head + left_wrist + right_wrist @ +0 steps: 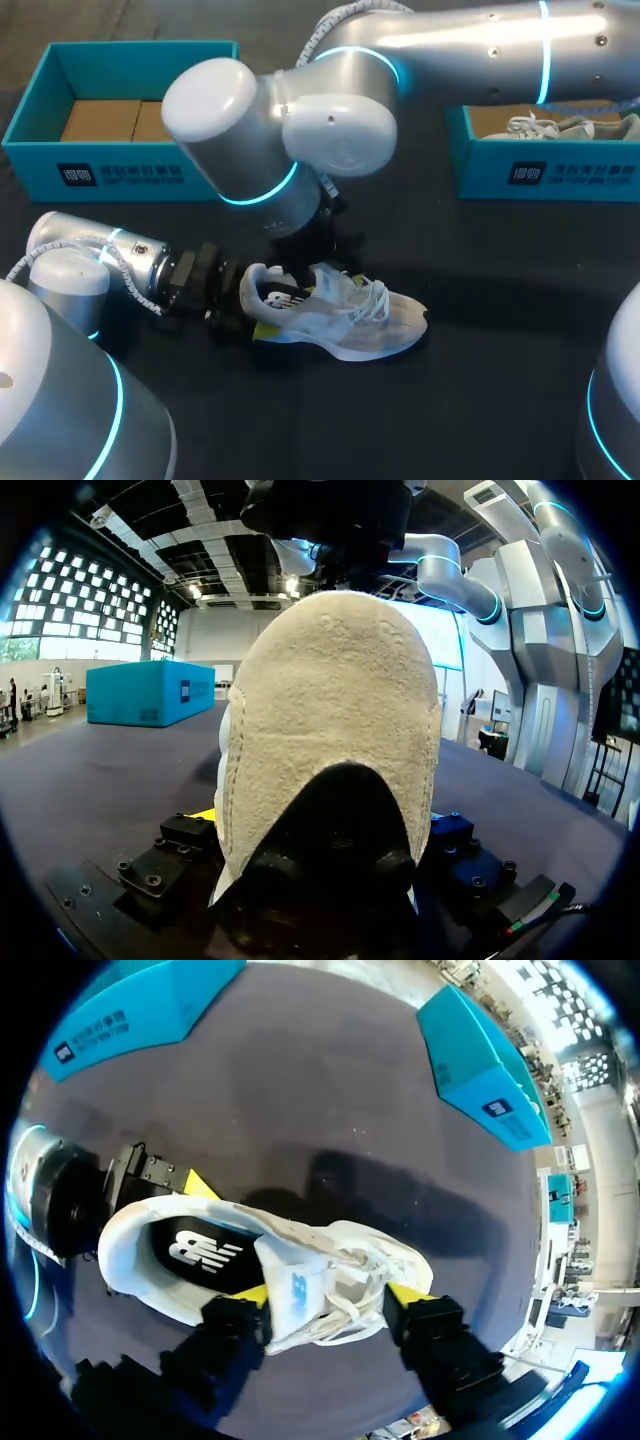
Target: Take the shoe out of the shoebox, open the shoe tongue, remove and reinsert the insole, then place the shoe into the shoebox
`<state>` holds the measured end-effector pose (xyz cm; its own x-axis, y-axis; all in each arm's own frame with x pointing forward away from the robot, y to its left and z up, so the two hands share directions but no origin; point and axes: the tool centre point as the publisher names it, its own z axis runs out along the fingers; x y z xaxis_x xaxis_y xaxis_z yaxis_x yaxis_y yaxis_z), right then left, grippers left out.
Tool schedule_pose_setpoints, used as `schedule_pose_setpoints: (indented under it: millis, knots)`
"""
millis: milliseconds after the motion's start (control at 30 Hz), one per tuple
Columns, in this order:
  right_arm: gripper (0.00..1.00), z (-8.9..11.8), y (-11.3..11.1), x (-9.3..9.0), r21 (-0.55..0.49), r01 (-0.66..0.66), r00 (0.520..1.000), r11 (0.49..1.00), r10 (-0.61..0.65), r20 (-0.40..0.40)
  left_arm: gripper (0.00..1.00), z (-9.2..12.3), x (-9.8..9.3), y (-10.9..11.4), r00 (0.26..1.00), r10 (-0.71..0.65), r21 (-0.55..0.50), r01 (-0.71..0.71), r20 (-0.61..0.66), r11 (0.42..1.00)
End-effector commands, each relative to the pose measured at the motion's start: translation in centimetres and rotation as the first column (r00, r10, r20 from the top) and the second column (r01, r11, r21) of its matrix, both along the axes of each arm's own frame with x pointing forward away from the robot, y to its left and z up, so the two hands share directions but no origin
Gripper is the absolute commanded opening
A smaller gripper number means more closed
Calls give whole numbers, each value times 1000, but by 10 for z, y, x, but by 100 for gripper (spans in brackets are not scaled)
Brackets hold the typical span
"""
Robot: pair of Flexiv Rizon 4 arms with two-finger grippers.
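- The black table (480, 400) carries two teal boxes at its far side. The left shoebox (120, 170) holds brown cardboard (110, 120), and the right shoebox (560, 170) holds a second shoe (560, 125).
- In the head view my right arm (300, 130) reaches in past the middle. Its thick elbow covers the left shoebox's near corner and the table just behind the work.
- The shoe (335, 315) stands sole down on the table, out of both boxes and well apart from them.
- Its long axis runs across the table, with the heel towards my left arm (90, 270) and the toe towards my right side (angled slightly nearer me).
- My left gripper (248, 312) lies low along the table and clamps the heel. One yellow tip sits on each side of it.
- My right gripper (328, 1294) hangs above the shoe with its fingers spread wide. They straddle the tongue (293, 1285) and the laces (350, 1270) (I cannot tell whether either tip presses).
- The black insole (200, 1250) shows through the shoe's opening at the heel end; its front is hidden under the tongue.
- In the left wrist view the heel fills the middle (only a sliver of one yellow tip shows).
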<state>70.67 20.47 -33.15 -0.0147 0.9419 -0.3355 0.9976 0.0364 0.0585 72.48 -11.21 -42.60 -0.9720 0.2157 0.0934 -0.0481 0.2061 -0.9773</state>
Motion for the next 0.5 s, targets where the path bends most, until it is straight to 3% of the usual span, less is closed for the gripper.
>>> schedule_pose_setpoints:
  millis: [33,333,433,500]
  knots:
    - [43,4,-3,-9,179,722,626,668,-742,242,0,-1,0,0,1000,1,0,-1,0,1000]
    - [42,8,-2,-9,187,718,637,671,-741,212,0,-1,0,0,1000,1,0,-1,0,1000]
    - [37,6,-1,-7,191,710,648,678,-735,199,0,-1,0,0,1000,1,0,-1,0,1000]
    - [27,5,0,-7,192,707,652,681,-733,195,0,-1,0,0,1000,1,0,-1,0,1000]
